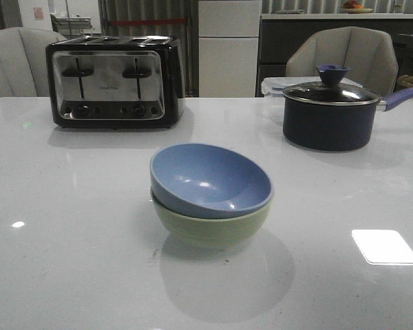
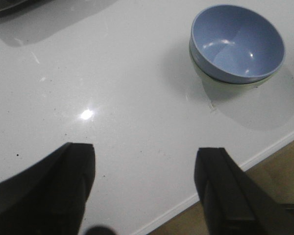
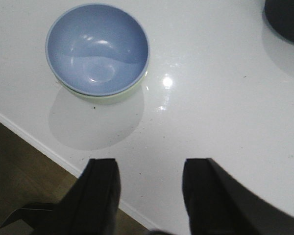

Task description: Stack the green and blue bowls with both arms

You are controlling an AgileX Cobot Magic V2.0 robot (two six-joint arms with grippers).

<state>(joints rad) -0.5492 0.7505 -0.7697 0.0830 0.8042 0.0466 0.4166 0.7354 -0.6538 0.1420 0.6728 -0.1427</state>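
Observation:
The dusty blue bowl (image 1: 210, 179) sits nested inside the pale green bowl (image 1: 213, 228) at the middle of the white table, tilted slightly. The stack also shows in the left wrist view, blue bowl (image 2: 236, 43) over green bowl (image 2: 220, 81), and in the right wrist view, blue bowl (image 3: 97, 48) over a sliver of green bowl (image 3: 112, 99). My left gripper (image 2: 144, 169) is open and empty above the table's front edge, well apart from the bowls. My right gripper (image 3: 149, 183) is open and empty, also back near the front edge. Neither arm shows in the front view.
A black and chrome toaster (image 1: 113, 81) stands at the back left. A dark navy saucepan (image 1: 330, 113) with a purple-knobbed lid stands at the back right, its edge in the right wrist view (image 3: 286, 19). The table's front edge (image 2: 225, 181) borders brown floor.

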